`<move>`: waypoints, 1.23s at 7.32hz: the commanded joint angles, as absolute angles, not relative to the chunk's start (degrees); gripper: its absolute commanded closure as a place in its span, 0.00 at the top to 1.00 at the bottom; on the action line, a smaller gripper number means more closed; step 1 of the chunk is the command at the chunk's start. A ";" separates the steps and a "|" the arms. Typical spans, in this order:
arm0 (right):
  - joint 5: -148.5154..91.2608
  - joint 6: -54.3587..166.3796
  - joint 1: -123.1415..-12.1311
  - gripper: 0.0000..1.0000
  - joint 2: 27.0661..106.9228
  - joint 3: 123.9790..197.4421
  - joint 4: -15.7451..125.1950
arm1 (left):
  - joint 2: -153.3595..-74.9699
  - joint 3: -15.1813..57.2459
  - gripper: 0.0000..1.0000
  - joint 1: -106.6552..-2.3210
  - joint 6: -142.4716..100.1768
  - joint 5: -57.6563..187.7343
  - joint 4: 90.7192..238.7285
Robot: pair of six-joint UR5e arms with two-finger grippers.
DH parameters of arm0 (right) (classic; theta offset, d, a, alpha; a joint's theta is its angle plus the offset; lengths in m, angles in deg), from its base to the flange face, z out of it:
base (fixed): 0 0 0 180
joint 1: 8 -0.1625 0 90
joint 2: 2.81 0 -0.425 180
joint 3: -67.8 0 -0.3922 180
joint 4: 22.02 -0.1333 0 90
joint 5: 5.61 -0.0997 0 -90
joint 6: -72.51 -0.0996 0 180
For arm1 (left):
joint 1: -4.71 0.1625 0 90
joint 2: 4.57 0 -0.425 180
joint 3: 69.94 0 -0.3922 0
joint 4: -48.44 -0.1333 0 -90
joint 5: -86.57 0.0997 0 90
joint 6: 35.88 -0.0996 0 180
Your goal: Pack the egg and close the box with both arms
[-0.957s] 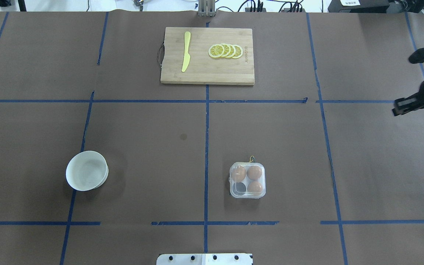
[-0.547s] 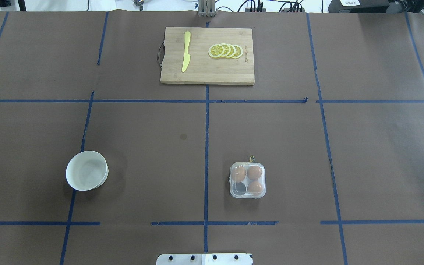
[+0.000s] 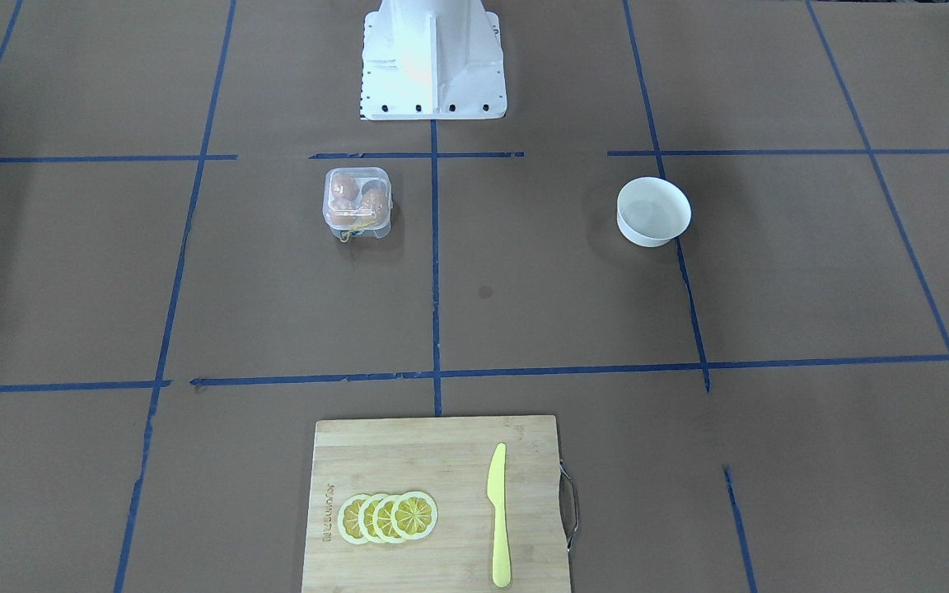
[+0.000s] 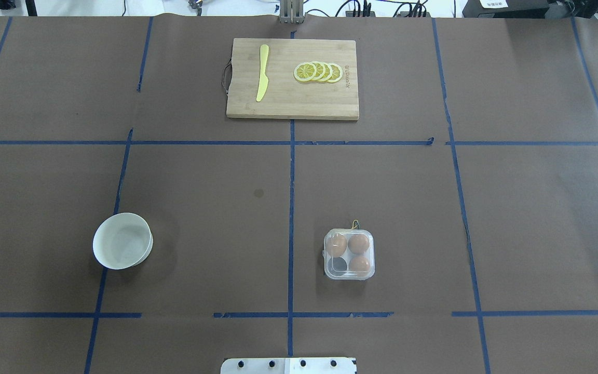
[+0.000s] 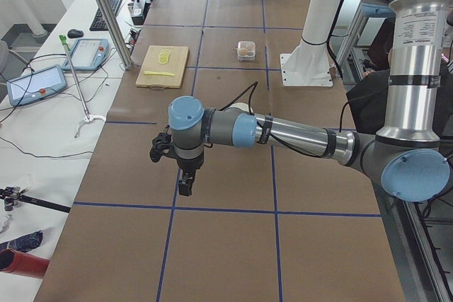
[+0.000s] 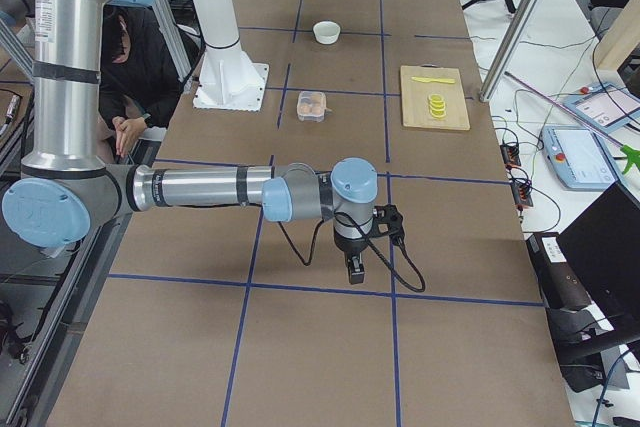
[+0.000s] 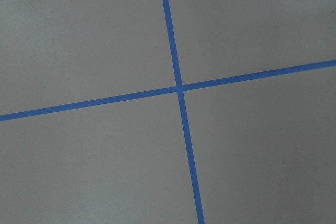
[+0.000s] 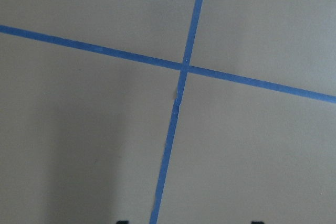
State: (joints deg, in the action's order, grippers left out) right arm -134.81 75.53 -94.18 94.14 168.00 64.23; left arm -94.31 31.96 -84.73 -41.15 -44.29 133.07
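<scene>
The clear box (image 4: 349, 254) stands on the table right of the centre line, its lid down and its yellow cord (image 4: 354, 224) at the far side. It also shows in the front view (image 3: 357, 203). Three brown eggs (image 4: 358, 243) lie in it, and one cup looks dark and empty. Both arms hang far from it, outside the overhead view. The left gripper (image 5: 185, 187) points down near the table's left end; I cannot tell if it is open. The right gripper (image 6: 355, 272) points down near the right end. Its two tips sit wide apart at the bottom edge of the right wrist view (image 8: 188, 222).
A white bowl (image 4: 122, 240) stands on the left half. A wooden cutting board (image 4: 293, 104) at the far middle holds a yellow knife (image 4: 262, 72) and lemon slices (image 4: 318, 72). The robot's white base (image 3: 433, 58) is at the near edge. Blue tape lines cross the brown cover.
One second ago the right gripper showed nearly closed at the overhead view's right edge. It has since moved out of that view. The box, bowl and board have not moved.
</scene>
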 commanded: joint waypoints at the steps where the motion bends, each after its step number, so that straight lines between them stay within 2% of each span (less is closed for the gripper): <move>1: -135.42 75.41 -94.23 1.00 95.01 167.57 64.20 | -94.40 32.11 1.00 -84.77 -41.06 -43.95 133.08; 9: -136.91 75.24 -94.31 1.00 95.10 167.21 64.73 | -89.91 30.96 1.00 -86.08 -41.68 -44.91 133.35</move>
State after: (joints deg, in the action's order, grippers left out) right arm -137.02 75.27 -94.31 95.26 167.24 64.69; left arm -90.44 30.76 -85.80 -41.62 -44.60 133.28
